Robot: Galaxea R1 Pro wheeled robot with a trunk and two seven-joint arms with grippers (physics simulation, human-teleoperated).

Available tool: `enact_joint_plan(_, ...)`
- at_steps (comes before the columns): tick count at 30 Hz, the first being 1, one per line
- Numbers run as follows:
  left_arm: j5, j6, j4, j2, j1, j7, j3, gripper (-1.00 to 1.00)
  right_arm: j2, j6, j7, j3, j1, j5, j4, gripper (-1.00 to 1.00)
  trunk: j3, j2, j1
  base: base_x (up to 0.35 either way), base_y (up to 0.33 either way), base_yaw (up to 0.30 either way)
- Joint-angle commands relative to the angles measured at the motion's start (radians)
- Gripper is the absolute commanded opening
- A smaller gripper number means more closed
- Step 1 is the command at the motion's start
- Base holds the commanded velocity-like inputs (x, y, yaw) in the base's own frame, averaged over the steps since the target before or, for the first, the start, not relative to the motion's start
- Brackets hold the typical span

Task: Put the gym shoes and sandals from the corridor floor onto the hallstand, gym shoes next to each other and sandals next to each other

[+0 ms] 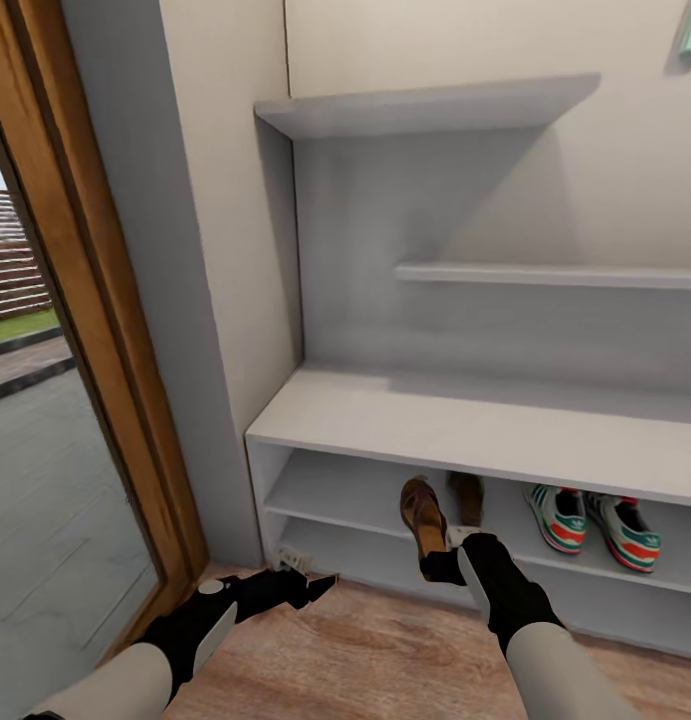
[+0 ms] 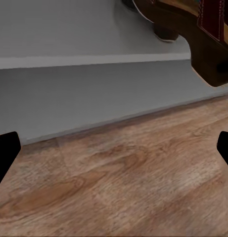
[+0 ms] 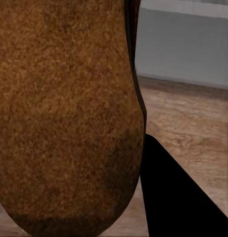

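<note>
A brown sandal [image 1: 422, 520] stands on end, gripped by the right end effector [image 1: 447, 560] in front of the hallstand's [image 1: 465, 425] upper open shelf. The second sandal [image 1: 468, 494] lies on that shelf just behind. At three o'clock, the two gym shoes [image 1: 593, 520] sit side by side. At eight o'clock, the left end effector [image 1: 303, 583] hovers spread wide over the corridor floor [image 1: 375, 650].

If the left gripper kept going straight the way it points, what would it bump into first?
Probably the rack. The left gripper hangs open low over the floor, aimed at the rack's grey bottom front edge. Nothing lies between, though depth is hard to judge.
</note>
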Motion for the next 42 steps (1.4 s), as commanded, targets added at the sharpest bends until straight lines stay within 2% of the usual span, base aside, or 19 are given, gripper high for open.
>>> enact_joint_plan(1,0.003,-0.007,0.001,0.001,-0.001,0.0,-0.006,1.0,0.001,0.005,0.002,-0.005,0.0,0.004,-0.001,-1.0,-0.001,0.0,0.0,0.225,-0.199,0.0)
enact_joint_plan(6,0.003,-0.007,0.002,0.0,-0.001,-0.015,-0.006,1.0,0.002,0.005,0.002,-0.004,0.0,0.004,0.0,-1.0,-0.001,0.0,0.0,0.062,-0.055,0.0)
enact_joint_plan(8,0.003,-0.008,0.002,0.001,-0.001,-0.092,-0.006,1.0,0.002,0.004,0.003,-0.003,-0.001,0.004,0.0,-1.0,-0.001,0.0,0.0,0.007,-0.006,0.0)
enact_joint_plan(9,0.003,-0.009,0.002,0.001,0.0,-0.193,-0.006,1.0,0.003,0.004,0.003,-0.003,-0.001,0.004,0.0,-1.0,-0.001,0.0,0.0,0.002,-0.002,0.0)
enact_joint_plan(11,0.002,-0.013,0.001,0.001,0.0,-0.248,-0.006,1.0,0.003,0.004,0.003,-0.003,-0.001,0.004,0.0,-1.0,-0.001,0.0,0.0,0.001,0.0,0.0)
enact_joint_plan(13,0.003,-0.025,0.001,0.001,0.001,-0.269,-0.006,1.0,0.003,0.004,0.003,-0.001,-0.001,0.005,0.0,-1.0,-0.001,0.0,0.0,0.0,0.0,0.0)
enact_joint_plan(23,0.003,-0.032,0.001,-0.001,0.001,-0.282,-0.006,1.0,0.002,0.003,0.003,-0.002,-0.001,0.004,-0.002,-1.0,-0.001,0.0,0.0,0.03,0.0,0.0)
enact_joint_plan(28,0.003,-0.032,0.002,-0.011,0.001,-0.282,-0.006,1.0,0.001,0.003,0.003,-0.003,0.0,0.004,-0.001,-1.0,-0.001,0.0,0.0,0.249,0.0,0.0)
enact_joint_plan(42,0.003,-0.032,0.002,-0.012,0.001,-0.282,-0.006,1.0,0.001,0.003,0.003,-0.002,0.0,0.004,0.0,-1.0,-0.001,0.0,0.0,0.156,0.0,0.0)
